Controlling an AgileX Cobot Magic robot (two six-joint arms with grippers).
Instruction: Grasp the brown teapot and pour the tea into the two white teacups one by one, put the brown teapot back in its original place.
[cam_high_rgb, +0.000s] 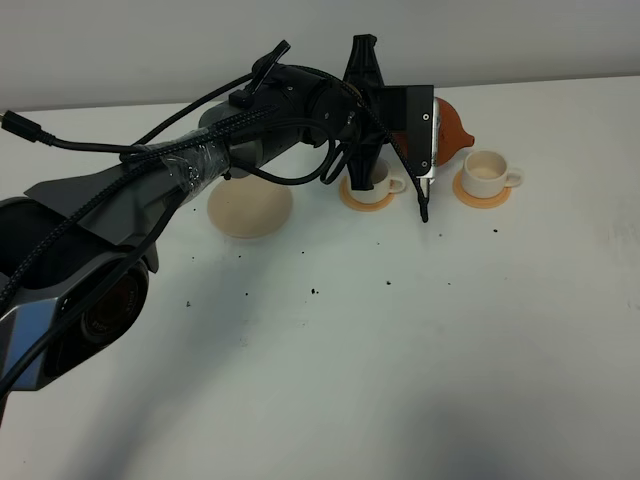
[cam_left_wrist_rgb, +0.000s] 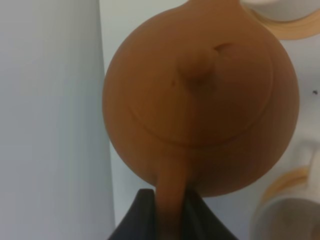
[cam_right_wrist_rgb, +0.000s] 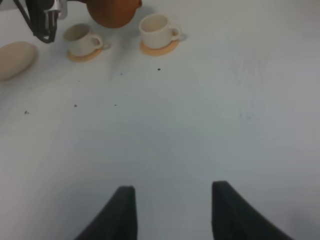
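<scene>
Left gripper (cam_left_wrist_rgb: 170, 214) pinched tight on the loop handle of the brown teapot (cam_high_rgb: 456, 126); pot upper right of centre in the high view, behind and between the two white teacups (cam_high_rgb: 487, 172), spout aimed toward the right-hand one. Each cup on an orange coaster (cam_high_rgb: 482, 199). Cream saucer (cam_high_rgb: 250, 211) left of the cups, well apart from the pot. Right gripper (cam_right_wrist_rgb: 172, 210) part open over the white table (cam_high_rgb: 400, 350)

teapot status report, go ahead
left end effector shut on brown teapot handle; right end effector open, idle. Teapot off saucer, up by two white teacups. Nothing blocking them.
</scene>
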